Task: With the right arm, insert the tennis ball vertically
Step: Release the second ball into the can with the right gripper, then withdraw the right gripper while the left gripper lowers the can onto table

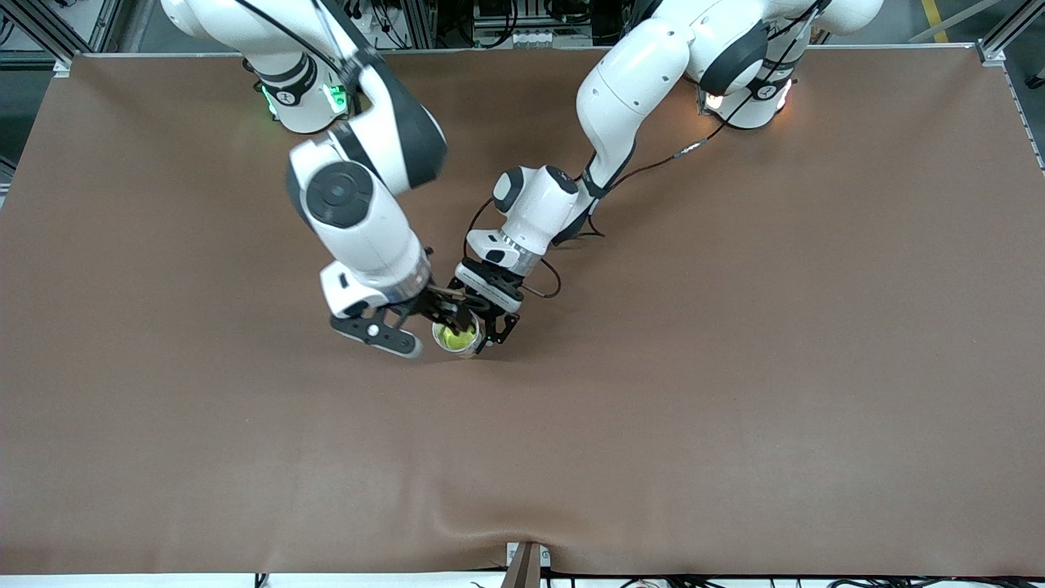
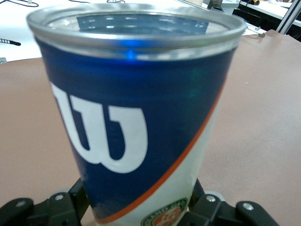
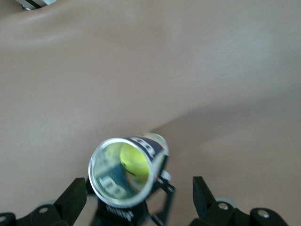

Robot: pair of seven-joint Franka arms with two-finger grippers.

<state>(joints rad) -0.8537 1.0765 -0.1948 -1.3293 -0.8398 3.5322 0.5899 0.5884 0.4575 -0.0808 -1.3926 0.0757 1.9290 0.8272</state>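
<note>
A blue and white can (image 2: 136, 117) with a metal rim stands upright on the brown table (image 1: 735, 367). My left gripper (image 2: 141, 207) is opening around its lower part, one finger on each side. In the front view this left gripper (image 1: 490, 314) is at the can (image 1: 447, 347) near the table's middle. A yellow-green tennis ball (image 3: 134, 162) lies inside the can (image 3: 149, 145) and also shows through its mouth in the front view (image 1: 457, 333). My right gripper (image 3: 138, 202) hangs just above the can's mouth, open, fingers wide apart, holding nothing. It shows beside the can in the front view (image 1: 420, 322).
The brown cloth covers the whole table, with a slight wrinkle at the edge nearest the front camera (image 1: 522, 531). Both arms meet close together over the table's middle.
</note>
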